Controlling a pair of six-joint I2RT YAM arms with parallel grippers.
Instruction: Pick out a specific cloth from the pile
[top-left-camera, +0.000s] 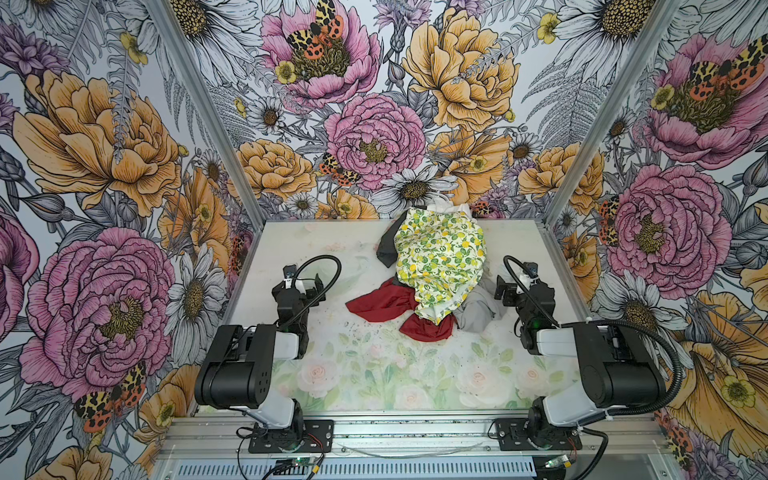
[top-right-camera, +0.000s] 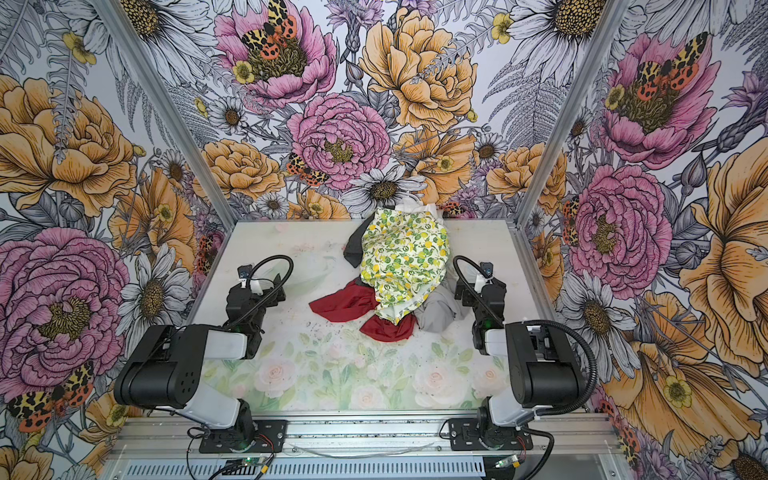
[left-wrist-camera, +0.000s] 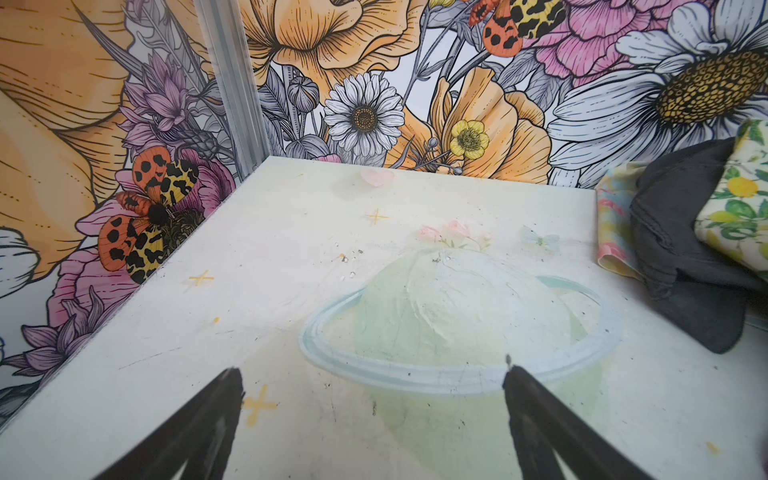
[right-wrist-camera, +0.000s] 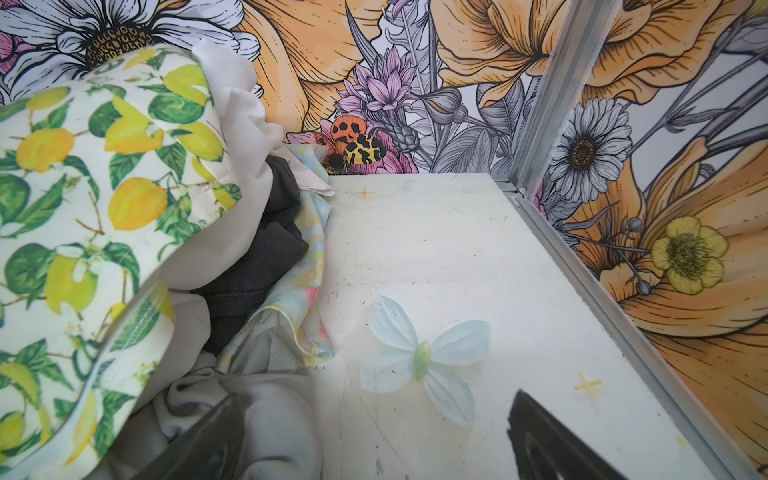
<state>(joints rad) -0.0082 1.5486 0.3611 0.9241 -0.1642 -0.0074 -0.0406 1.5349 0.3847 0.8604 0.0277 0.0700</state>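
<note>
On the surface (top-left-camera: 332, 353), at the near-left edge of the pile (top-right-camera: 401, 245): the cloth (top-left-camera: 376, 305), deep red.
Lies partly under the lemon-print fabric (top-left-camera: 440, 270), pokes out in two flaps beside the light grey fabric (top-left-camera: 478, 316). Left jaws spread wide, holding nothing, apart from the pile; right jaws likewise, just beside the grey.

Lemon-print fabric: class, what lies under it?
Poking out from under the lemon-print fabric: the deep-red cloth, a dark grey piece, a light grey piece and a pastel piece. How far each runs beneath is covered.
</note>
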